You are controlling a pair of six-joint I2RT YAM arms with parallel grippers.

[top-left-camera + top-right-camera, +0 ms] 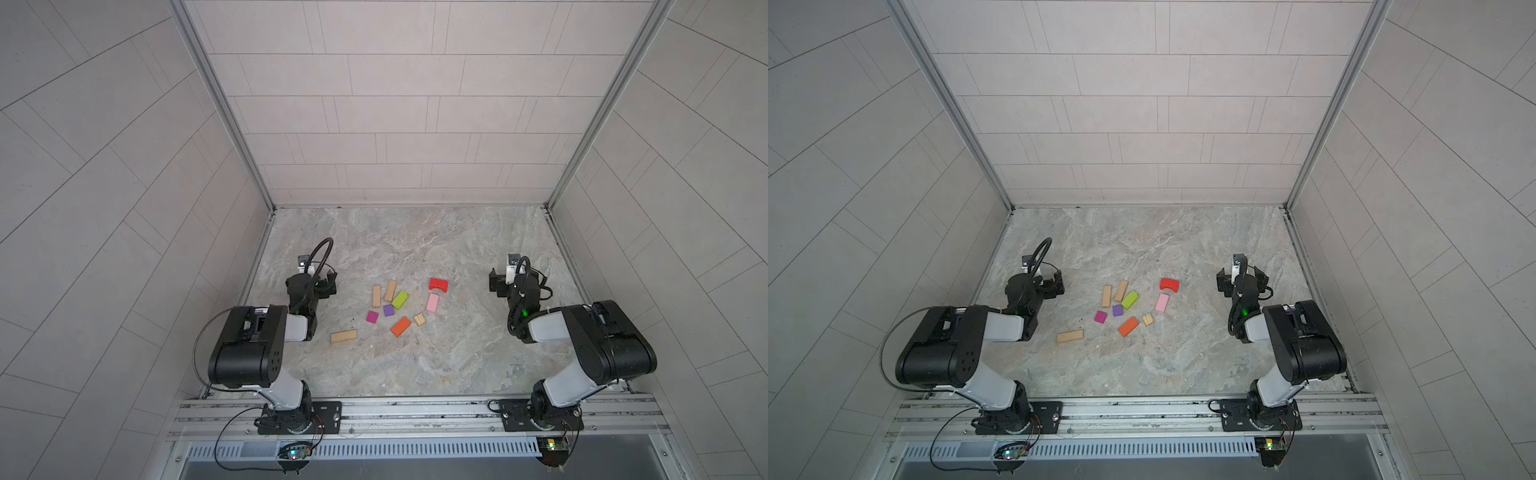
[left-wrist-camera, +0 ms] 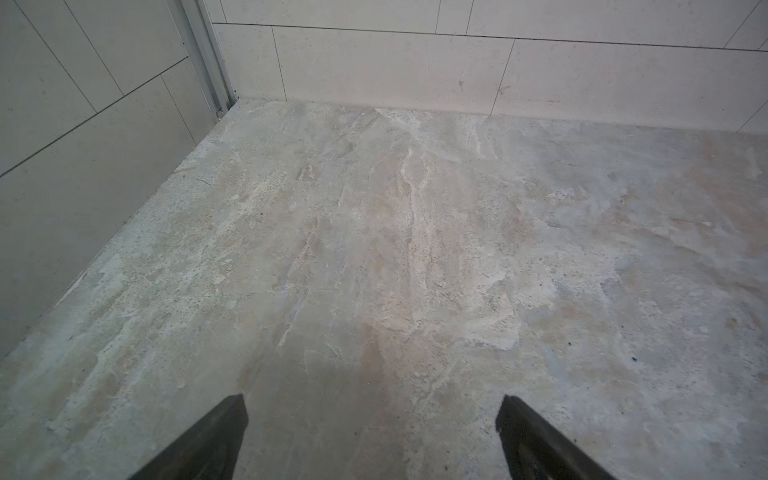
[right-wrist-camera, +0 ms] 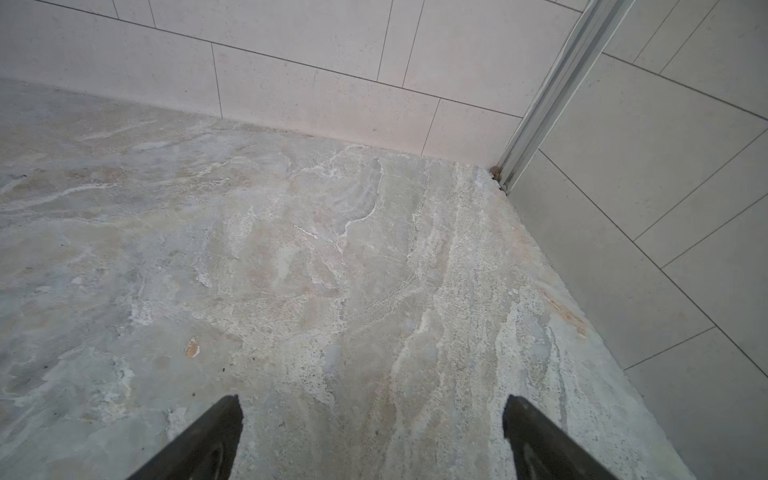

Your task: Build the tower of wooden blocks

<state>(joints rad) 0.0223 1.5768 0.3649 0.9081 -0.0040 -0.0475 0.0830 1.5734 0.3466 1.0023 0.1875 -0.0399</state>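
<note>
Here the wood blocks [image 1: 389, 310] lie scattered singly near the middle of the stone table [image 1: 415, 249], each flat on the surface. Taking the purple cube [image 1: 389, 310] as the dial's centre in both top views, with twelve o'clock toward the far wall, two short tan bars [image 1: 376, 296] sit at eleven and twelve o'clock. The green block [image 1: 400, 300] lies just beside the nearer bar at one o'clock. The red arch [image 1: 438, 285] is farther out at two o'clock and the pink block [image 1: 432, 303] at three. A ridged tan piece [image 1: 419, 319] lies at four o'clock and the orange block [image 1: 401, 326] at five. The magenta cube [image 1: 372, 317] is close by at eight o'clock, and a longer tan bar [image 1: 344, 336] lies farther out along the same line. The left gripper [image 2: 372, 407] hangs at nine o'clock, well apart from the blocks, its jaws spread wide over bare table. The right gripper [image 3: 372, 407] hangs at three o'clock, likewise spread and holding nothing.
</note>
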